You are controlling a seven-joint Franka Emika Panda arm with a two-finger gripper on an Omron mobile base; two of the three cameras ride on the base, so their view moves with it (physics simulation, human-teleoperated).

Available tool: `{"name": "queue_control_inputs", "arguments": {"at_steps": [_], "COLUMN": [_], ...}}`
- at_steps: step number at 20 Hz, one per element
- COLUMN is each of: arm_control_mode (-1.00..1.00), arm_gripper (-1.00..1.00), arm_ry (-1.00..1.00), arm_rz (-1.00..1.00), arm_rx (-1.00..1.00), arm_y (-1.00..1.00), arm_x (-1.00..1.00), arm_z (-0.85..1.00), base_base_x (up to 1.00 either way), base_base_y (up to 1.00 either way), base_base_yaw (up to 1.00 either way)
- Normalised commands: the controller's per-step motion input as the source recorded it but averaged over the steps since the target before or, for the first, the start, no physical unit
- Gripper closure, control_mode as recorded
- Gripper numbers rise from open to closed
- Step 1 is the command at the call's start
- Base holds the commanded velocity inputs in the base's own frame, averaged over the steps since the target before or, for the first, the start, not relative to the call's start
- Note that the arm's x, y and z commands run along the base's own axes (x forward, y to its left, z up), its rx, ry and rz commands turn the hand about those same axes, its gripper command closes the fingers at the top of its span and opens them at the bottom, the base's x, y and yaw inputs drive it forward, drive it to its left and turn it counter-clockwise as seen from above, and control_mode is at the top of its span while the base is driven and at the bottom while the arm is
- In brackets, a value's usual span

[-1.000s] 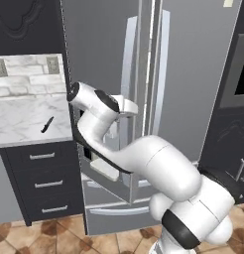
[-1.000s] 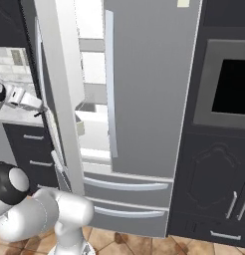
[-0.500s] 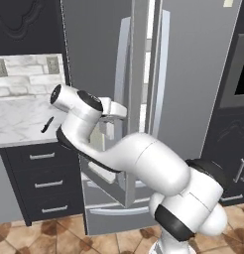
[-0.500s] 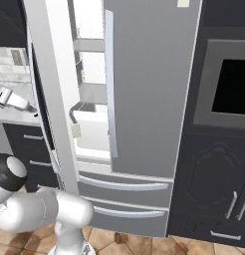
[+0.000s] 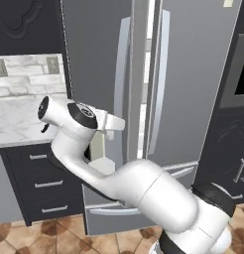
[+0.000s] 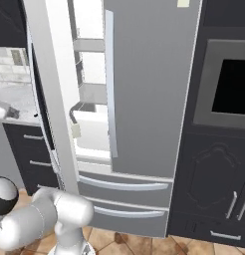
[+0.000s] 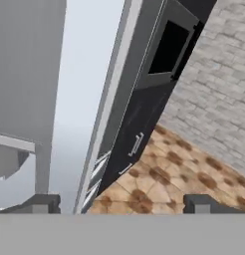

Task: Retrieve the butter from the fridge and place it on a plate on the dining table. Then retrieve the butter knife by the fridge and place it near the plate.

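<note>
In the left base view, the arm is reaching left in front of the fridge (image 5: 158, 99), hiding most of the knife (image 5: 44, 129) at the counter's (image 5: 15, 130) front edge. In the right base view, the fridge's left door is standing open. In the hand view, the gripper (image 7: 122, 203) is spreading wide, gripping nothing.

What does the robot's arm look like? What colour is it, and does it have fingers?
The arm is smooth, round and glossy white, like fat tubes joined together, with dark black bands at the joints. No cables or markings show. Its gripper has two small, blocky, dark grey fingertips instead of real fingers.
</note>
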Motion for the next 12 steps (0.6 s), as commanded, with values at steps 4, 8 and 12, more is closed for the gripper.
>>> {"name": "queue_control_inputs", "arguments": {"at_steps": [4,8,12], "arm_control_mode": [-1.00,-1.00,-1.00], "arm_gripper": [-1.00,-1.00,-1.00], "arm_ry": [-0.32,-0.10,0.00], "arm_rz": [0.15,0.08,0.10], "arm_rx": [0.20,0.78,0.99], "arm_y": [-0.74,-0.99,-1.00], "arm_x": [-1.00,-0.40,0.00], "arm_z": [0.19,0.14,0.10], "base_base_x": [0.00,0.00,0.00], "base_base_y": [0.00,0.00,0.00], "base_base_yaw": [0.00,0.00,0.00]}}
